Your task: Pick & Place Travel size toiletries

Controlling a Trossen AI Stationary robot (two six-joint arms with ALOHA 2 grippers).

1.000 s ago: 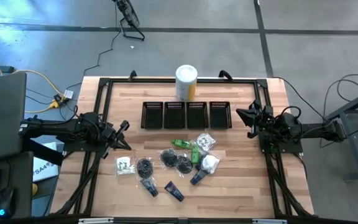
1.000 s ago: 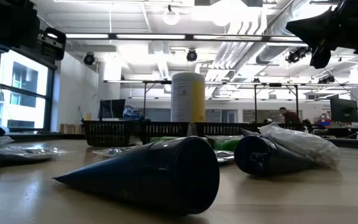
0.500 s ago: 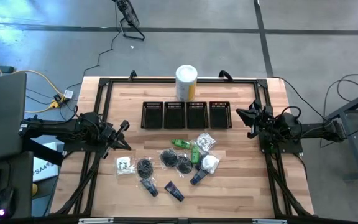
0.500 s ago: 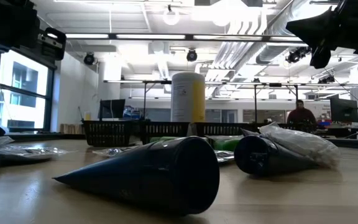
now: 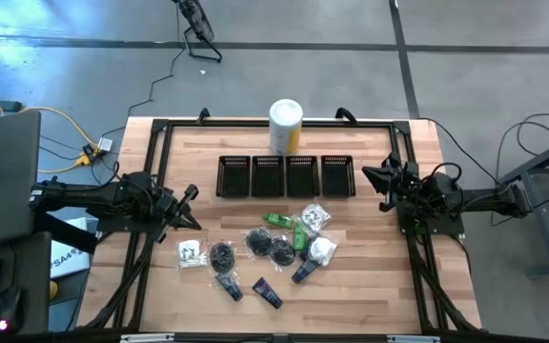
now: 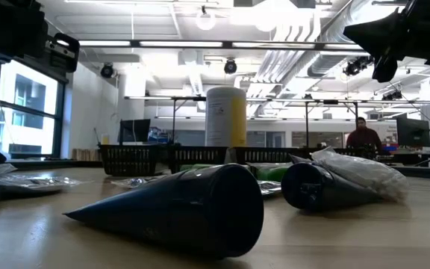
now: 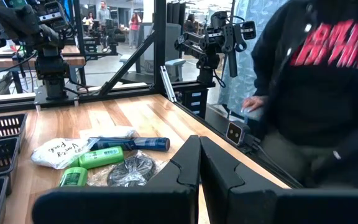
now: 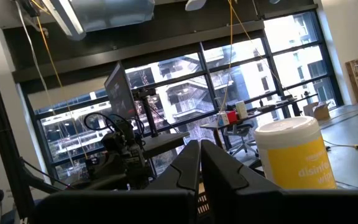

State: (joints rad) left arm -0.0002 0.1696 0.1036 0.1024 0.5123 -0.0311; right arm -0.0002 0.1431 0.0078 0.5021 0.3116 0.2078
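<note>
Both arms wait at the sides of the surface while the toiletries lie loose in the middle.

At the left edge of the wooden surface [image 5: 370, 286] the left tool [image 5: 191, 208] hangs with its fingers pressed together and nothing between them. Just beside it lies a clear sachet [image 5: 191, 252], then a black round bundle [image 5: 221, 255] with two dark blue tubes [image 5: 267, 292] nearer the front edge. Further along sit two more black bundles [image 5: 282, 252], green packets [image 5: 276, 220], a white sachet [image 5: 322, 250] and a clear packet [image 5: 314, 217]. Behind the pile stands a row of four black mesh bins [image 5: 286, 176], all apart from the items, with a white-and-yellow canister [image 5: 286, 126] behind them. At the right edge the right tool [image 5: 374, 177] is likewise closed and empty. A person in a dark top [image 7: 316, 87] stands beyond the surface's side.
</note>
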